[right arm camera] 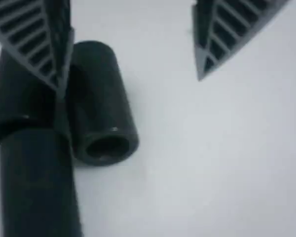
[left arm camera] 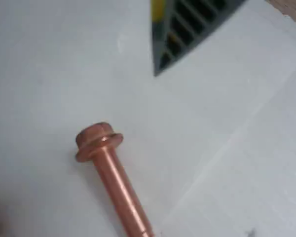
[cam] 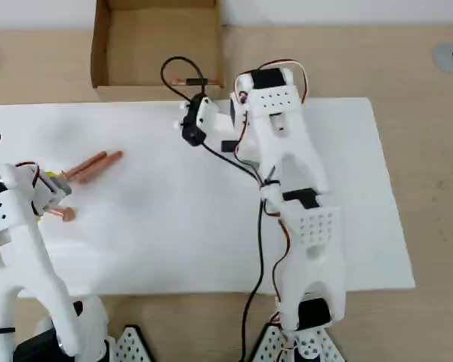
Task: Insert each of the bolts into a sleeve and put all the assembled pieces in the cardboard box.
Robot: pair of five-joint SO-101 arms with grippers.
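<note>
Wooden surface (cam: pixel 430 151) under a white sheet (cam: pixel 174 226), cardboard box (cam: pixel 100 53) at its far edge, copper bolts (cam: pixel 94 166) on the sheet beside my left pincer (cam: pixel 59 190), spread apart, my right pincer (right arm camera: pixel 132 84) also apart, over black sleeves (right arm camera: pixel 101 98).

Shank of the bolt (left arm camera: pixel 113 182) off the edge; sleeves (right arm camera: pixel 101 98) partly behind fingers (right arm camera: pixel 34 39)

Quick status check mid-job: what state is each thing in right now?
sleeves: lying on the white mat, no bolt in the visible bore.
right gripper: open, over the sleeves.
pair of bolts: lying side by side, loose.
lone bolt: lying loose on the mat.
cardboard box: open-topped, one copper piece inside.
</note>
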